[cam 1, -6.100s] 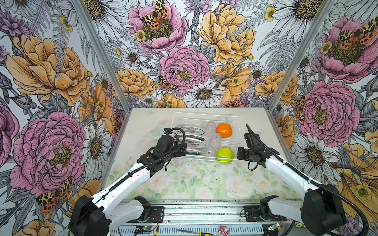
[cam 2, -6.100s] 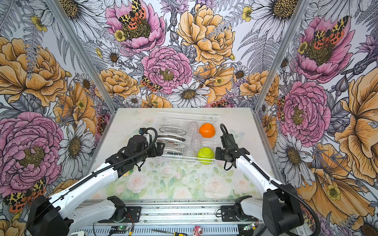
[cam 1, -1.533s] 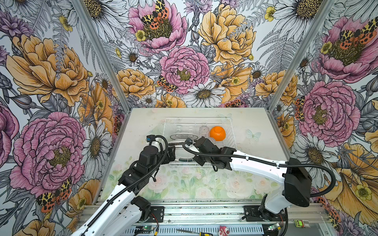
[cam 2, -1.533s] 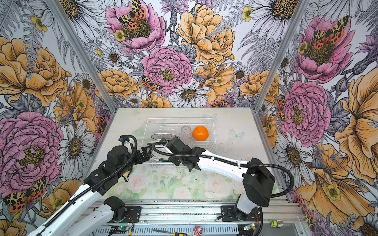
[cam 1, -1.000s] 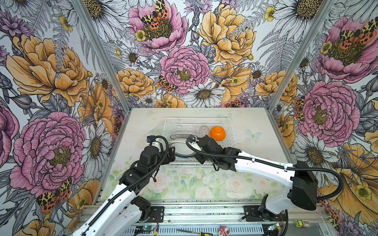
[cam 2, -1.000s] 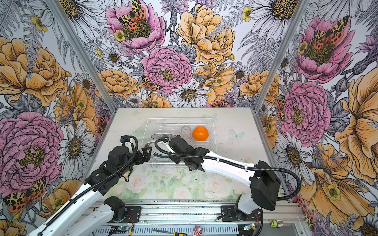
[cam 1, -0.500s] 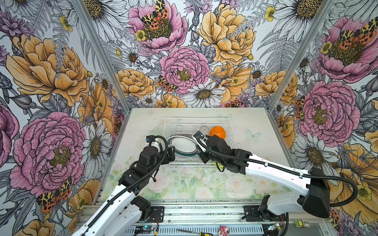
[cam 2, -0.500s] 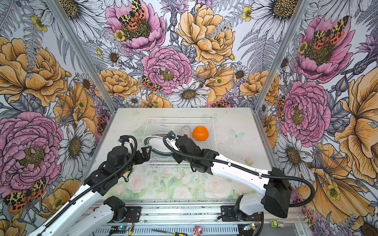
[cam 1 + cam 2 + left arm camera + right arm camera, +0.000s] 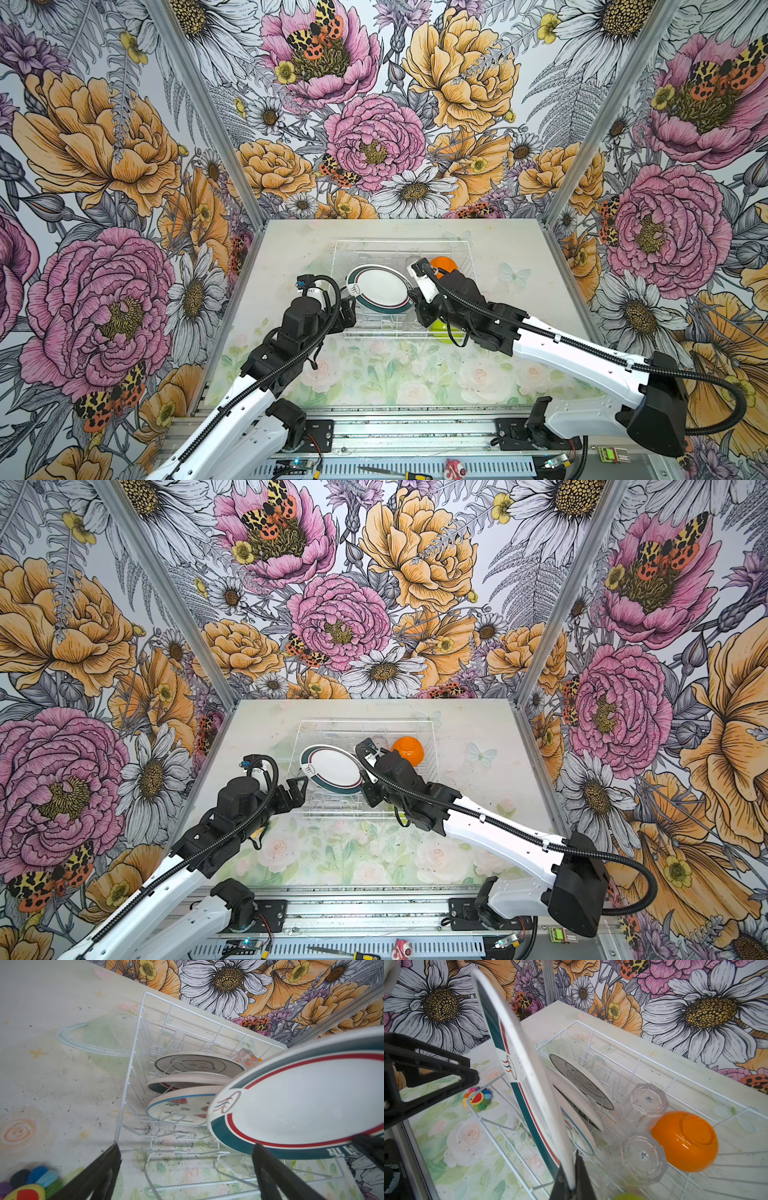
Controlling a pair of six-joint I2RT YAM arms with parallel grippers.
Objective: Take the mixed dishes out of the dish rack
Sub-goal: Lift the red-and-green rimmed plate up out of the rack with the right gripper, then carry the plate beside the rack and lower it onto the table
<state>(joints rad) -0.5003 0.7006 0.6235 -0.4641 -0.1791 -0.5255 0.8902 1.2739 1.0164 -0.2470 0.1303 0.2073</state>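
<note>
A white plate (image 9: 380,286) (image 9: 332,769) with a teal and red rim hangs tilted above the dish rack (image 9: 401,242) (image 9: 365,722). My right gripper (image 9: 572,1169) (image 9: 412,293) is shut on its edge. My left gripper (image 9: 186,1147) (image 9: 347,309) stands open at the rack's front left corner, just below the plate and apart from it. Three more plates (image 9: 197,1064) (image 9: 581,1080) lean in the slots. Two clear cups (image 9: 646,1103) lie upside down beside an overturned orange bowl (image 9: 685,1140) (image 9: 409,748). The lime-green bowl (image 9: 442,330) is mostly hidden under my right arm.
A small rainbow flower toy (image 9: 477,1098) (image 9: 25,1184) lies on the table just outside the rack's left side. Floral walls close in the table at the back and on both sides.
My right gripper has lifted the teal-rimmed plate up out of the rack slots and tilted its face upward. The left gripper has stayed open by the rack's corner.
</note>
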